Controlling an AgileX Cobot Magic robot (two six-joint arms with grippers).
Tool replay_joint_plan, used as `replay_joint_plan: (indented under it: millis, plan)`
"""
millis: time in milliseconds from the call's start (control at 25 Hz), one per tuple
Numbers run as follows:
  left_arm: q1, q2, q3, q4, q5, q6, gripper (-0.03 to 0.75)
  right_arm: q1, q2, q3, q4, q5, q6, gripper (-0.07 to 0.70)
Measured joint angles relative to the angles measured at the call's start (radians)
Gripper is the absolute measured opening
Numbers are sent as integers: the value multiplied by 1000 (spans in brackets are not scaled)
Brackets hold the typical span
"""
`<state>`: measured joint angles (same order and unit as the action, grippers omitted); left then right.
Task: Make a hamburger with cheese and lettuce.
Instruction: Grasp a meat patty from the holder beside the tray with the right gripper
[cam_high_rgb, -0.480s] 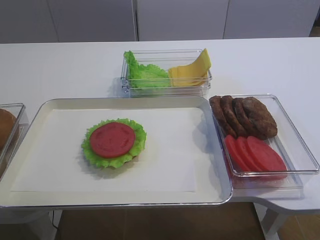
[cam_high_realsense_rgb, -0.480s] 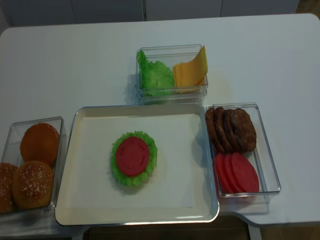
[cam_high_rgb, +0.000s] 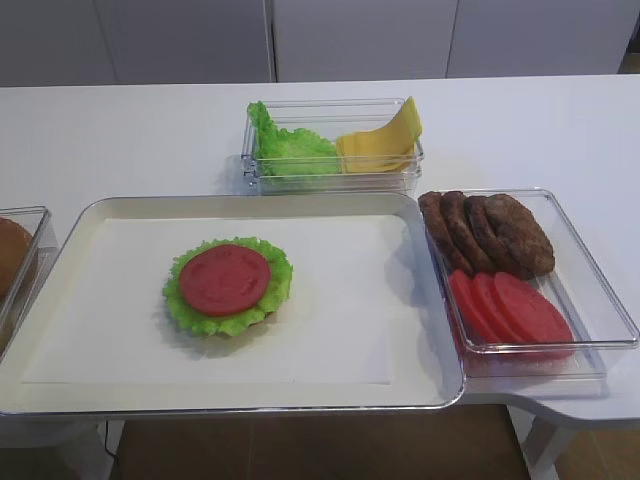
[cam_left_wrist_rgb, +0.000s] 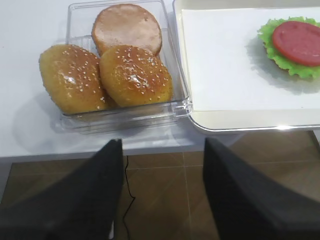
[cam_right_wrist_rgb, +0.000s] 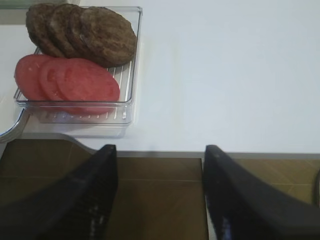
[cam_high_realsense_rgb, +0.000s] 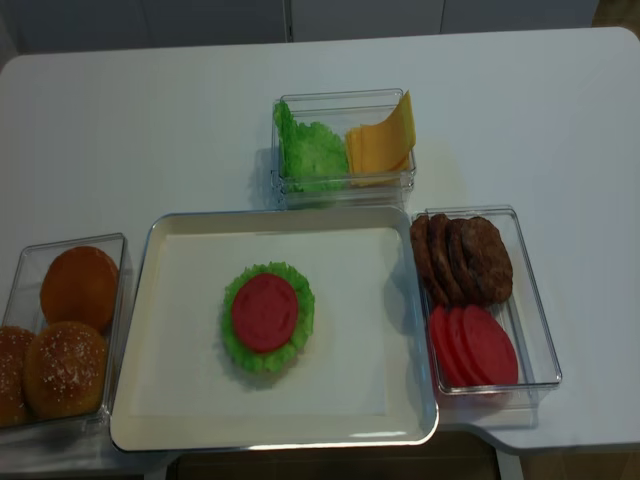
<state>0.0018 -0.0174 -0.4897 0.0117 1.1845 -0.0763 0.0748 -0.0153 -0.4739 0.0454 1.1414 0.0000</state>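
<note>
**Inspector:** Right pincer (cam_right_wrist_rgb: 160, 200) stands with jaws wide apart, grasping nothing, hanging off the counter's front edge just right of the meat-and-tomato bin. Left pincer (cam_left_wrist_rgb: 162, 195) likewise: released, empty, off the front edge by the left front corner.

**Clerk:** And compared with half a second back?

**Inspector:** Nothing on the counter has shifted. The hamburger (cam_high_rgb: 228, 286) lies on the tray (cam_high_rgb: 120, 395) left of its middle, lettuce frill showing under a red tomato disc on top. Neither arm shows in either overhead view, then or now.

**Clerk:** Cheese?

**Inspector:** The cheese (cam_high_rgb: 385, 140) sits in the bin toward the counter's back edge, beside the spare lettuce (cam_high_rgb: 290, 150). No yellow visible in the stack.

**Clerk:** Meaning?

**Inspector:** I judge this a pause between steps. Cheese is not yet placed, and the buns (cam_left_wrist_rgb: 107, 75) by the left edge await capping.
</note>
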Motion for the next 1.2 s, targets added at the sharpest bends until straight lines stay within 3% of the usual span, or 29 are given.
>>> replay_joint_plan:
  millis: [1200]
  plan:
    - [0,0,0,0,0,0,382,0,3,-38,28,0,20,408]
